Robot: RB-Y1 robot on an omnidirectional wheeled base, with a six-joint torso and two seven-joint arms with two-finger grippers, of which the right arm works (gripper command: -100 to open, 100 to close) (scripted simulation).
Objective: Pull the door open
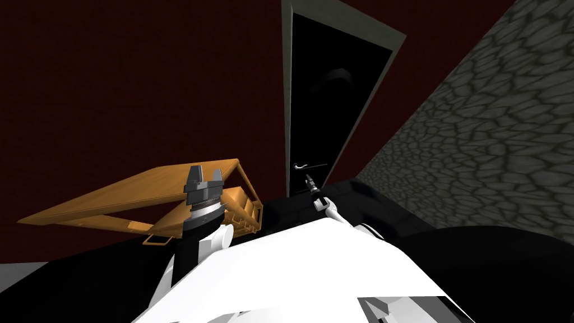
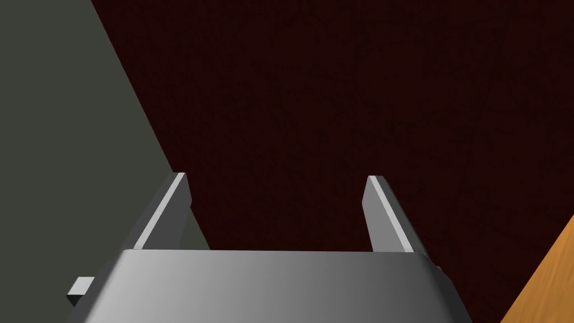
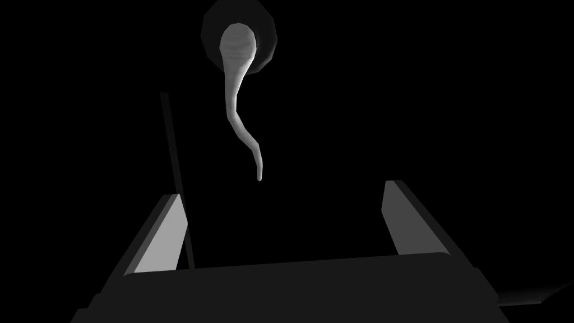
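Right gripper, fingers spread wide and empty, near the black door and its lever handle; left gripper equally open, holding nothing.

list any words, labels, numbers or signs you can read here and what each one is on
No text, number or sign can be read in any view.
black door: blank.
pale lever handle: blank.
orange-brown wooden table: blank.
dark red wall and grey stone-patterned wall: blank.
left claw and right claw: no markings.
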